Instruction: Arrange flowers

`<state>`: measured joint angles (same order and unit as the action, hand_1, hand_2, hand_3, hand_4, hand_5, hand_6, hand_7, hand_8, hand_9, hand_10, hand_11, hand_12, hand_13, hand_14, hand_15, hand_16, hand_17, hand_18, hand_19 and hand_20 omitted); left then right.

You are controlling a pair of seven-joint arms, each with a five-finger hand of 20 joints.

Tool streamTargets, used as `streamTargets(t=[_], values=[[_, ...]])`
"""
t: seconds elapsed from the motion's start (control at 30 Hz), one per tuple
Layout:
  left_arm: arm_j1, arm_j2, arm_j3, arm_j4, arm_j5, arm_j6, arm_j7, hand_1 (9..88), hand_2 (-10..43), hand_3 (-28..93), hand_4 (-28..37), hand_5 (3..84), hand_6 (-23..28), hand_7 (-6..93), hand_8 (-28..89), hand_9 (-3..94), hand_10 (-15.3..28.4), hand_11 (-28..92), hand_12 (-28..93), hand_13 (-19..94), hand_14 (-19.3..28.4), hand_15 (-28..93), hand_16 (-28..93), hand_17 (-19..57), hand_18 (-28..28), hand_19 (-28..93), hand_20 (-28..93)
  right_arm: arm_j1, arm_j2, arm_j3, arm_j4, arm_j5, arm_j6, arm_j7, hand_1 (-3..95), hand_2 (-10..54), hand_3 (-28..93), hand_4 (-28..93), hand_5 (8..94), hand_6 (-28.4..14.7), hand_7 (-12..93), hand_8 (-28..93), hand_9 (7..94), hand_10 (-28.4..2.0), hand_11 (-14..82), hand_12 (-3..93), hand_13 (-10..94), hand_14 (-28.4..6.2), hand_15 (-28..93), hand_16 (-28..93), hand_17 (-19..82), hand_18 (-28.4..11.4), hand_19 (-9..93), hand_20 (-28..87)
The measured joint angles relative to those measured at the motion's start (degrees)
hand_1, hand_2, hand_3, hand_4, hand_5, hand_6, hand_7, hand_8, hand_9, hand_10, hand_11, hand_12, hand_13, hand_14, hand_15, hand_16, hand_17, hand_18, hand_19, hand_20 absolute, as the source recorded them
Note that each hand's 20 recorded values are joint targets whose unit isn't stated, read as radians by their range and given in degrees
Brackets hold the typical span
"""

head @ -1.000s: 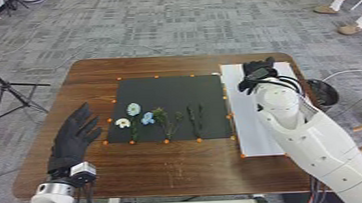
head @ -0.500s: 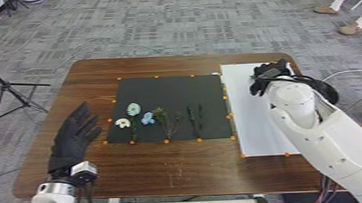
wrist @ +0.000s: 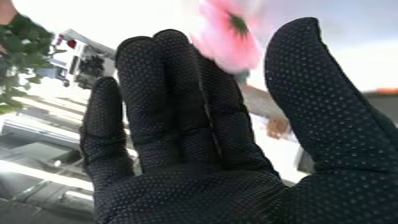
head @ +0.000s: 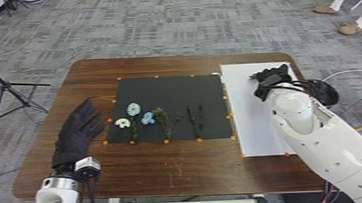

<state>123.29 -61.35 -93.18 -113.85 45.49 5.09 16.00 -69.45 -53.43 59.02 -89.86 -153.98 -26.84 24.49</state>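
Well, right robot hand [head: 272, 79] is near sheet's [head: 256, 116] edge.

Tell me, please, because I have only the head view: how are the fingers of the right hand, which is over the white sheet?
Observer: In the right wrist view, the fingers of the right hand are straight, with the thumb spread apart from them.
Operator: Thank you. Is there some flower near to them?
Observer: Yes, a pink flower with a green centre appears behind the fingertips, on the thumb's side. No finger curls round it; whether it touches the glove, I cannot tell.
Operator: And at the other side, please?
Observer: Green leaves, on the side away from the thumb.
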Motion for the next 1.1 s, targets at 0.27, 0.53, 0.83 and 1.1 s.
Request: streamTargets(t=[0.27,0.53,0.83,1.1], values=[[0.15,0.04,-0.24,0.0,0.0,-0.15,0.11,22.6,-6.0,64,-28.3,23.3,1.6,19.1,-10,19.8,9.6,9,23,17,13.0,13,9,-12.9,21.2,42,9,-1.34,0.2,0.0,1.61,-0.07,8.9,-0.47,46.0,-9.3,83,-27,65.8,1.9,54,5,76.4,-6.7,36.5,53.6,65,-7.8,73,35,21,-20.3,76,48],[0.5,0.11,-0.84,-0.05,0.0,-0.22,0.68,22.5,-6.0,64,-28.3,23.5,1.6,19.4,-10,20.0,9.5,10,22,17,13.0,14,9,-12.9,21.1,42,9,-2.7,0.74,-1.73,-2.67,4.15,19.08,-4.86,44.1,-9.5,84,-20,69.1,0.8,54,2,79.4,-6.8,37.3,54.5,67,-8.3,76,34,22,-20.7,78,49],[0.53,0.1,-0.82,-0.05,-0.03,-0.34,0.85,22.5,-6.0,64,-28.3,23.6,1.6,19.6,-10,20.2,9.6,10,22,17,12.9,14,9,-12.8,21.0,42,9,1.74,-4.05,-9.64,-9.64,9.27,23.66,-6.26,43.3,-9.5,85,-18,70.2,0.5,54,3,79.9,-7.1,38.3,55.1,68,-8.5,77,35,22,-20.8,78,49],[-0.07,0.12,-0.3,-0.01,-0.08,0.07,1.43,22.4,-6.0,65,-28.3,23.9,1.7,19.7,-10,20.3,9.5,10,22,17,12.7,14,9,-12.7,21.0,42,9,3.35,-13.59,-14.26,-8.9,5.92,21.02,-7.49,42.9,-9.5,85,-17,70.7,0.4,54,3,80.1,-7.1,38.7,55.1,68,-8.5,78,35,23,-20.9,78,50]])
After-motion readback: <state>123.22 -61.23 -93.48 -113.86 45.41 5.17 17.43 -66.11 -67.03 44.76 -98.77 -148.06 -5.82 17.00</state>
